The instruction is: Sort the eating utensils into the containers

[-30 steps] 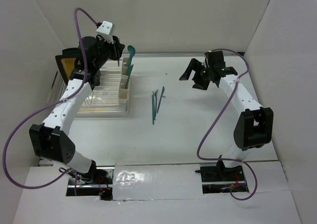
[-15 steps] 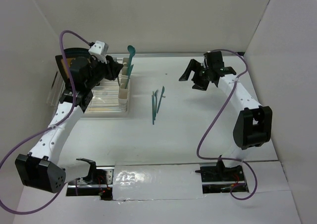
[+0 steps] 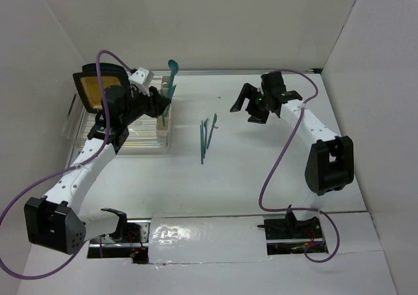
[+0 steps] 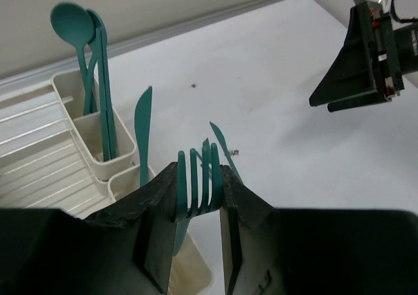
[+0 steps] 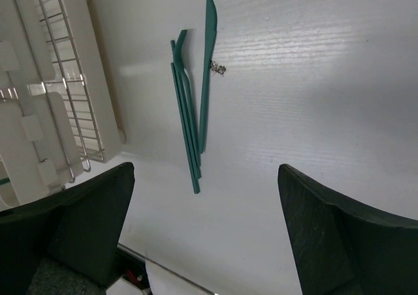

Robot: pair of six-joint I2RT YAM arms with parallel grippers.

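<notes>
no legible text, no labels

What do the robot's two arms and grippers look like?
The left arm and right arm have white tubular links with chunky black joint housings. A purple cable loops loosely along each. The left gripper and right gripper have broad, flat black fingers. No markings are legible.

The white worktop (image 3: 261,171) carries a white dish rack (image 3: 140,140). Right of the rack, near it, a few teal utensils (image 3: 205,137) lie flat, bunched together.
</notes>
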